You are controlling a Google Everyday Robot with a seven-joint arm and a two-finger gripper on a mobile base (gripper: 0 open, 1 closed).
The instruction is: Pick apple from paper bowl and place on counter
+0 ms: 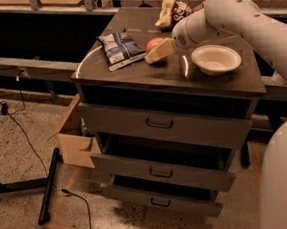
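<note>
The apple (153,43) is red-orange and sits on the counter by the open fingers of my gripper (154,51), left of the paper bowl. One beige finger (162,50) lies across its front. The white paper bowl (216,59) stands empty on the right part of the counter. My white arm reaches in from the upper right, passing over the bowl's far side. A thin white circular line shows on the counter top.
A blue snack bag (121,48) lies left of the apple. A yellow-brown snack bag (170,11) lies at the back. Below the top are grey drawers (160,122), partly pulled out. A cardboard box (74,142) and cables are on the floor at left.
</note>
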